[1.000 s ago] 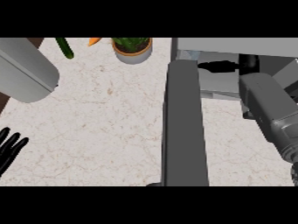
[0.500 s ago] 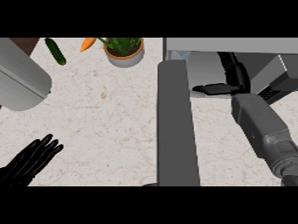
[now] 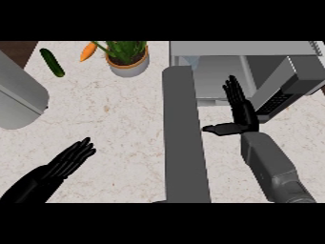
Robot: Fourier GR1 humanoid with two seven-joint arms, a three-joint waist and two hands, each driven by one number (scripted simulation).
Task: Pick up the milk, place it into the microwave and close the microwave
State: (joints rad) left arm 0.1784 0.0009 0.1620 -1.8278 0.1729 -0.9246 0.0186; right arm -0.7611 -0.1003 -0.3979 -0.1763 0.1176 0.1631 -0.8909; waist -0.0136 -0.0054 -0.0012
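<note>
The microwave [image 3: 263, 48] stands at the back right with its grey door [image 3: 184, 138] swung open toward me. A pale shape [image 3: 187, 63] shows at the left of the cavity; I cannot tell whether it is the milk. My right hand [image 3: 241, 112] is open just in front of the cavity, fingers straight and pointing away, thumb out toward the door, holding nothing. Low at the left over the counter [image 3: 123, 124], my left hand [image 3: 61, 166] lies open and empty, well apart from the door.
A large grey cylinder [image 3: 6, 95] lies at the left edge. At the back stand a potted plant [image 3: 127, 59], a carrot [image 3: 87, 51] and a cucumber [image 3: 52, 62]. The open door splits the counter between my two hands.
My right hand has drawn back out of the microwave to its front, empty with fingers straight. My left hand has moved up and right, further into view.
</note>
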